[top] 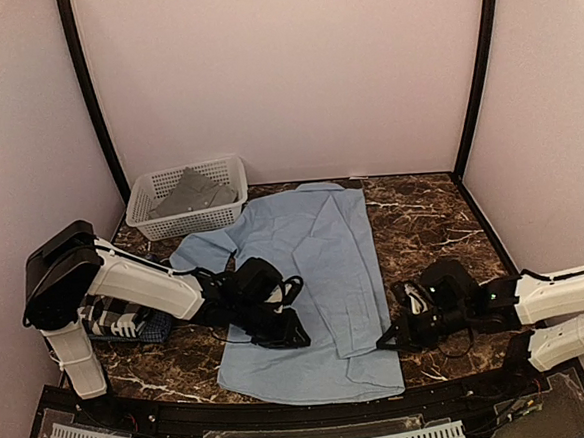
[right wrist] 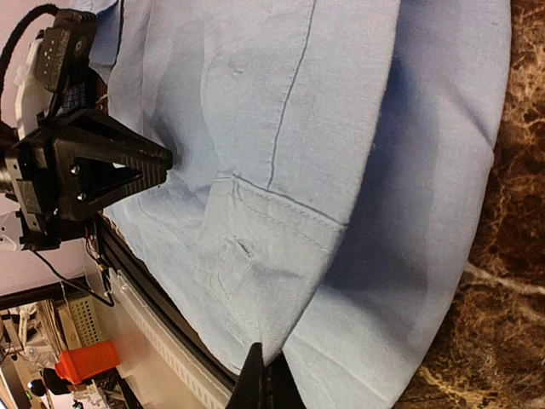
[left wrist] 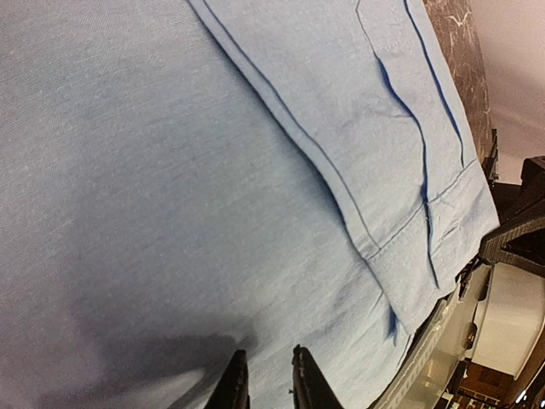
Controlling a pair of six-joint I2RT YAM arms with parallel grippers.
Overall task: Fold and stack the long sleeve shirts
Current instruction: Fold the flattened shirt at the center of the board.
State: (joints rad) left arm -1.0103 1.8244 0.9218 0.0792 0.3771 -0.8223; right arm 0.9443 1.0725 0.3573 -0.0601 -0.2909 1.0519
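We take the white plastic lattice basket on the dark brown marble-patterned table as our mark. A crumpled grey cloth shirt lies inside it. The plain light blue collared long sleeve shirt lies spread flat just to the right of the basket. Its upper end is beside the basket's right near corner, and its body runs away from the basket towards the arms' bases. On the near side of the basket, partly hidden under the left arm, lies a folded black-and-white checked shirt with dark blue fine-checked cloth touching it. The left gripper rests on the blue shirt, nearer than the basket and to its right. Its fingers stand a narrow gap apart, with flat cloth showing between them and no fold gathered there. The right gripper is well apart from the basket, far to its right, at the blue shirt's far side from it. Its jaws are pressed fully together at the edge of a folded-over sleeve cuff. We cannot tell whether any cloth is nipped between them.
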